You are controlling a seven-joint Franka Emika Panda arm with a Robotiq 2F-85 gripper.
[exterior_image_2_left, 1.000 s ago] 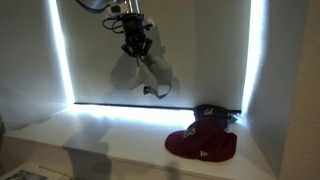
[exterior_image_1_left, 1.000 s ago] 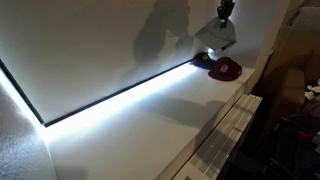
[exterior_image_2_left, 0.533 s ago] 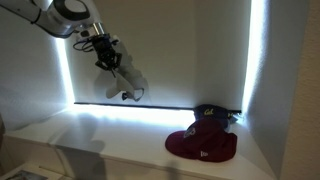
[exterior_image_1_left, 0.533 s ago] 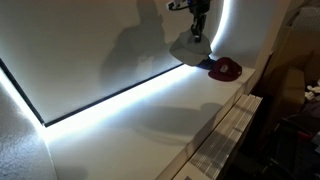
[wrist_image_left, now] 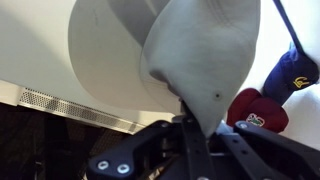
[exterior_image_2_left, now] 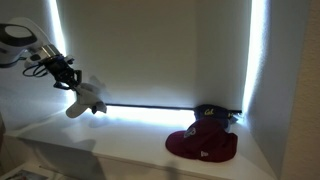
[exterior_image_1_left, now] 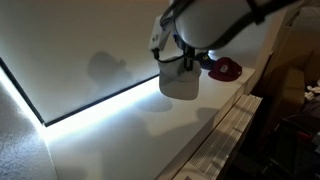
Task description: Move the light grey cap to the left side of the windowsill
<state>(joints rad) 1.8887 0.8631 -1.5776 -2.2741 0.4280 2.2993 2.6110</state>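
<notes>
My gripper (exterior_image_2_left: 66,76) is shut on the light grey cap (exterior_image_2_left: 86,97) and holds it hanging above the left part of the white windowsill (exterior_image_2_left: 130,135). In an exterior view the cap (exterior_image_1_left: 180,82) hangs under the gripper (exterior_image_1_left: 185,60) over the ledge (exterior_image_1_left: 130,130). In the wrist view the cap (wrist_image_left: 190,45) fills the top of the picture, pinched between the black fingers (wrist_image_left: 195,120).
A dark red cap (exterior_image_2_left: 202,146) lies at the right end of the sill, with a dark blue cap (exterior_image_2_left: 212,116) behind it; both show in the wrist view (wrist_image_left: 255,108). A bright light strip (exterior_image_1_left: 100,100) edges the sill. A ribbed white panel (exterior_image_1_left: 228,135) runs along its front.
The gripper has carried the grey cap leftward along the sill and lower, away from the red and blue caps. Those caps have not moved.
</notes>
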